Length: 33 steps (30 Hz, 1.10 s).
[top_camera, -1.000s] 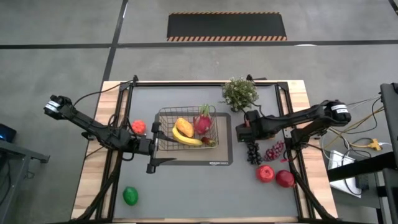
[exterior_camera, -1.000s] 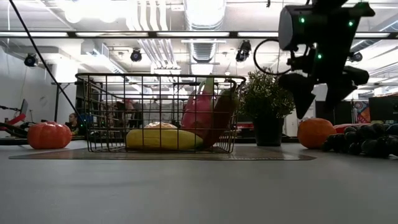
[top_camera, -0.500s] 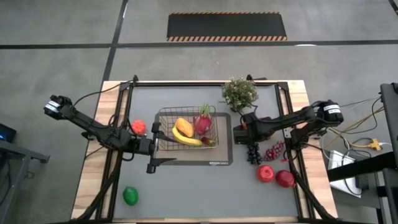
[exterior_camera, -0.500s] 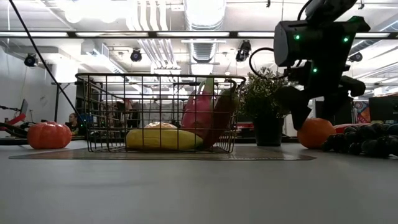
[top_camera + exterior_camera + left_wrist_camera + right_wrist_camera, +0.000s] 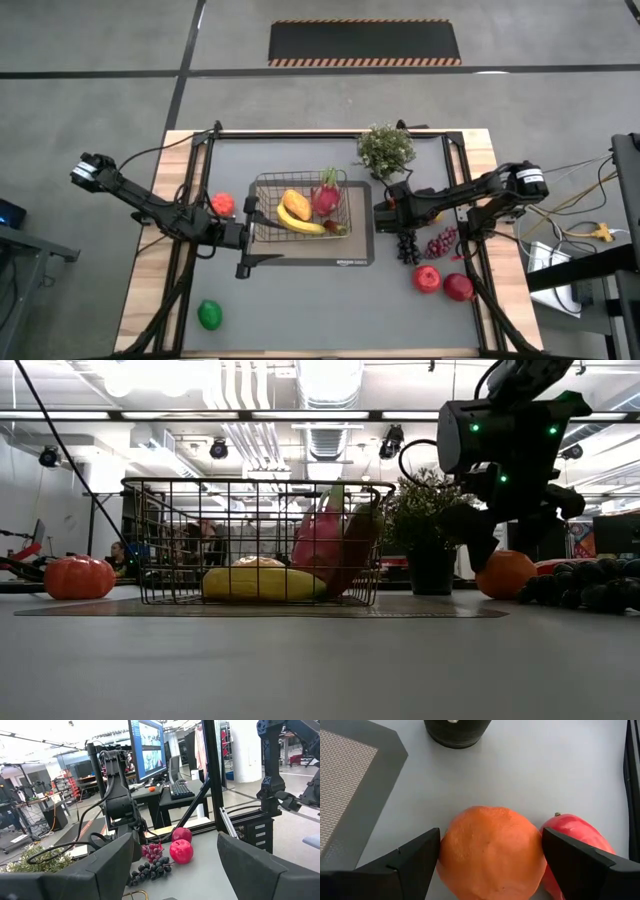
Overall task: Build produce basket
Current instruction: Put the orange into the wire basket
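The wire basket (image 5: 300, 207) stands on a dark mat and holds a yellow banana (image 5: 297, 221), an orange mango (image 5: 296, 202) and a pink dragon fruit (image 5: 326, 197). To its right my right gripper (image 5: 490, 865) is open and slants down over an orange (image 5: 490, 852) resting on the table, one finger at each of its sides. In the high view the gripper (image 5: 388, 212) hides the orange. My left gripper (image 5: 240, 243) waits open and level by the basket's near left corner. My right gripper has one finger (image 5: 415, 860) at each of the orange's two opposite sides (image 5: 451, 845), slanting down from above and from the table's right. Whether the fingers touch it I cannot tell. The orange rests on the table.
A red pepper (image 5: 575, 837) lies against the orange. A potted plant (image 5: 386, 150) stands just beyond it. Dark grapes (image 5: 406, 246), red grapes (image 5: 441, 242) and two red apples (image 5: 427, 278) lie nearer. A red-orange fruit (image 5: 222, 204) and a green lime (image 5: 210, 314) lie at the left.
My right gripper has come down and a little toward the table's left, over the orange, so that its fingers now stand at the fruit's sides. The orange has stayed in place.
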Each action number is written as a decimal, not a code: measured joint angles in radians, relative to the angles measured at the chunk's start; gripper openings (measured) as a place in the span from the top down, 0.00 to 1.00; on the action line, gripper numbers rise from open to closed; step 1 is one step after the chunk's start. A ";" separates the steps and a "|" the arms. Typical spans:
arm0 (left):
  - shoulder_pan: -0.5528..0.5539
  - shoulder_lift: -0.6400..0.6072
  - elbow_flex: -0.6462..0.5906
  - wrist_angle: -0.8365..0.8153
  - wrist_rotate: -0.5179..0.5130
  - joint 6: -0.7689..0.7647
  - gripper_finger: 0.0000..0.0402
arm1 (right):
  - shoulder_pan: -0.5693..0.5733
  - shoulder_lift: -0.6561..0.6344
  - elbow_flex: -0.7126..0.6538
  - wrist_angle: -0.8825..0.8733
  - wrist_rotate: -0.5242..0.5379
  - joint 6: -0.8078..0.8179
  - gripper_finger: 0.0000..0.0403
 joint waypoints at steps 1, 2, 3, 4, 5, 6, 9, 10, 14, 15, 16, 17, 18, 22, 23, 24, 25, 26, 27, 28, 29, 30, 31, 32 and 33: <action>0.000 0.000 0.000 0.000 0.000 0.000 0.33 | 0.000 -0.002 0.000 0.000 -0.004 -0.001 0.19; 0.000 0.000 0.000 0.000 0.000 0.000 0.33 | 0.000 -0.004 0.000 0.000 -0.005 -0.001 0.19; 0.000 0.000 0.000 0.000 0.000 0.000 0.33 | 0.000 -0.005 0.000 0.000 -0.006 -0.001 0.20; 0.000 0.000 0.000 0.000 0.000 0.000 0.33 | 0.000 -0.006 0.000 0.000 -0.008 0.000 0.21; 0.000 0.000 0.000 0.000 0.000 0.000 0.33 | 0.000 -0.007 0.000 0.000 -0.010 0.000 0.23; 0.000 0.000 0.000 0.000 0.000 0.000 0.33 | 0.000 -0.007 0.000 0.000 -0.010 0.000 0.25; 0.000 0.000 -0.001 0.000 0.000 0.000 0.33 | 0.000 -0.007 0.000 0.002 -0.010 0.001 0.32; 0.000 0.000 -0.001 0.000 0.000 0.000 0.33 | 0.000 -0.007 0.000 0.002 -0.011 0.001 0.33; 0.000 0.000 -0.001 0.000 0.000 0.000 0.33 | 0.000 -0.011 0.000 0.001 -0.013 0.000 0.36; 0.000 0.000 -0.001 0.000 0.000 0.000 0.33 | 0.000 -0.015 0.000 0.000 -0.015 0.000 0.36; 0.000 0.000 -0.001 0.000 0.000 0.000 0.33 | 0.000 -0.021 -0.001 0.000 -0.019 -0.002 0.36; 0.000 0.000 -0.001 0.000 0.000 0.000 0.33 | 0.000 -0.030 -0.001 -0.003 -0.025 -0.003 0.35; 0.000 0.000 -0.001 0.000 0.000 0.000 0.33 | 0.000 -0.040 0.003 -0.006 -0.036 -0.008 0.35; 0.000 0.000 -0.001 0.000 0.000 0.000 0.33 | 0.014 -0.103 0.029 -0.028 -0.050 -0.051 0.36; 0.000 0.000 -0.001 0.000 0.000 0.000 0.33 | 0.021 -0.124 0.037 -0.027 -0.048 -0.069 0.36; 0.000 0.000 -0.001 0.000 0.000 0.000 0.33 | 0.028 -0.145 0.045 -0.027 -0.046 -0.080 0.36; 0.000 0.000 -0.001 0.000 0.000 0.000 0.33 | 0.037 -0.167 0.052 -0.027 -0.047 -0.098 0.36; 0.000 0.000 -0.001 0.000 0.000 0.000 0.33 | 0.049 -0.190 0.057 -0.026 -0.049 -0.110 0.36; 0.000 0.000 -0.002 0.000 0.000 0.000 0.33 | 0.064 -0.214 0.063 -0.024 -0.049 -0.122 0.36; 0.000 0.000 -0.002 0.000 0.000 0.000 0.33 | 0.080 -0.238 0.069 -0.018 -0.048 -0.128 0.36; 0.000 0.000 -0.002 0.000 0.000 0.000 0.33 | 0.098 -0.264 0.073 -0.008 -0.046 -0.137 0.36; 0.000 0.000 -0.002 0.000 0.000 0.000 0.33 | 0.117 -0.288 0.073 0.008 -0.044 -0.146 0.36; 0.000 0.000 -0.002 0.000 0.000 0.000 0.33 | 0.137 -0.312 0.073 0.026 -0.044 -0.155 0.36; 0.000 0.000 -0.002 0.000 0.000 0.000 0.33 | 0.160 -0.336 0.069 0.061 -0.043 -0.172 0.36; 0.000 0.000 -0.002 0.000 0.000 0.000 0.33 | 0.183 -0.357 0.062 0.103 -0.040 -0.186 0.36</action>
